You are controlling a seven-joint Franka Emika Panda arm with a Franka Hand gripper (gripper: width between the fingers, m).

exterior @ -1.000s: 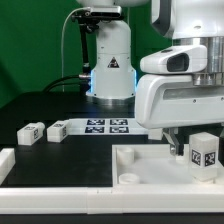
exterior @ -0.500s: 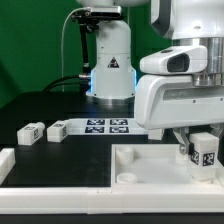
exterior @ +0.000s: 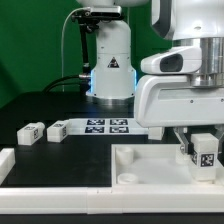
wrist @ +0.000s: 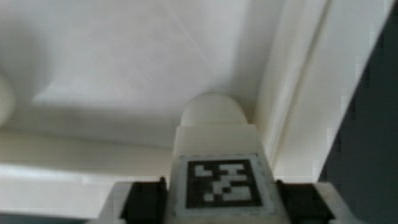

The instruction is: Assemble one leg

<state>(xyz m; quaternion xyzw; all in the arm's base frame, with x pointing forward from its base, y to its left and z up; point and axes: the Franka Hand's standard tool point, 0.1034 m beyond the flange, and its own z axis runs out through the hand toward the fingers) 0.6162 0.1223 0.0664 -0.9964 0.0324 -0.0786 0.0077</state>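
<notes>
Over white panel (exterior: 150, 165), end effector (exterior: 205, 152) grips leg (exterior: 207, 153).

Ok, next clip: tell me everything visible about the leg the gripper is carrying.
The leg is a small chunky white peg, plastic by its look, with square black-and-white tags on at least two sides. It stands upright between the fingers of the gripper, which is shut on it, over the white panel at the exterior view's right. In the wrist view its rounded end points at the panel beside a raised edge; whether it touches the panel cannot be told.
</notes>
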